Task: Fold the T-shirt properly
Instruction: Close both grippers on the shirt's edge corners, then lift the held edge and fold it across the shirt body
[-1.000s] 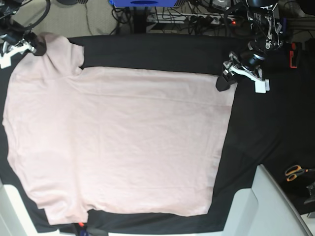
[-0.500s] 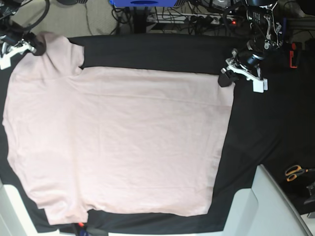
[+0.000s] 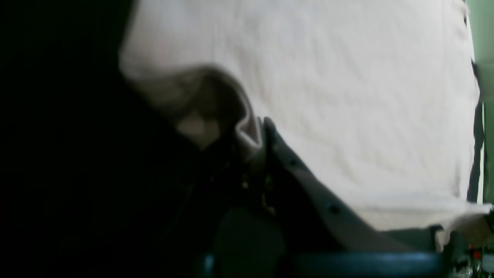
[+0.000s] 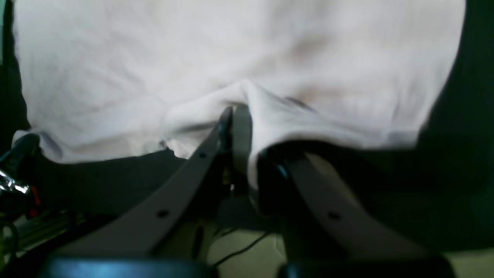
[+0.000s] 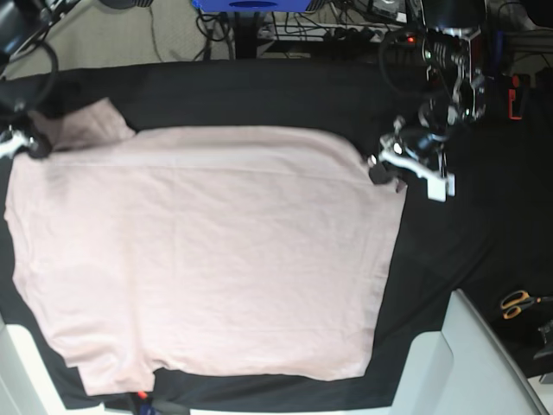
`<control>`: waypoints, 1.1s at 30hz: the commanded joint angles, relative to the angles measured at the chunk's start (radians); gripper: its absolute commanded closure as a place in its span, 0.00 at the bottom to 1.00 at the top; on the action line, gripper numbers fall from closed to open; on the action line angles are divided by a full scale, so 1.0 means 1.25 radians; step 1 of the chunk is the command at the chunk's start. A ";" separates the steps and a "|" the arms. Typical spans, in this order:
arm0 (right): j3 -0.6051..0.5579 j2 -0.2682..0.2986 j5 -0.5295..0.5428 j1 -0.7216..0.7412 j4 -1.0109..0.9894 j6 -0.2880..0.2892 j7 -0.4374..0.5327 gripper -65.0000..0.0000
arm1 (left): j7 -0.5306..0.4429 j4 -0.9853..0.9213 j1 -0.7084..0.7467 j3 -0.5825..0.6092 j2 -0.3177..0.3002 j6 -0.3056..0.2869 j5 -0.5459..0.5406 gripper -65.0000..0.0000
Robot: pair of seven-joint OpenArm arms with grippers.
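Note:
The pale pink T-shirt lies spread on the black cloth, its far edge lifted and drawn toward the near side. My left gripper is shut on the shirt's far right corner; the left wrist view shows the cloth pinched between the fingers. My right gripper is shut on the far left edge by the sleeve. The right wrist view shows a fold of the shirt clamped between the fingers.
Orange-handled scissors lie at the right on the black cloth. A pale grey table edge shows at the bottom right. Cables and a power strip run behind the table. A blue object sits at the top centre.
Both grippers have pulled the shirt's far edge toward the near side. The far edge has come off the cloth and more black cloth shows behind it. The left sleeve has bunched up.

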 commanded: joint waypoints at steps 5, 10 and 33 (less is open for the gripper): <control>-0.047 0.049 0.012 0.074 -0.090 0.003 0.051 0.99 | -0.012 0.008 -0.064 0.018 -0.008 0.034 -0.012 1.00; -0.117 0.100 0.013 0.114 -0.187 0.003 0.131 0.99 | 0.035 -0.055 -0.136 0.018 -0.008 0.034 -0.012 1.00; -0.386 0.213 0.012 0.332 -0.557 0.003 0.413 0.99 | 0.035 -0.207 -0.329 0.033 0.011 0.034 0.114 1.00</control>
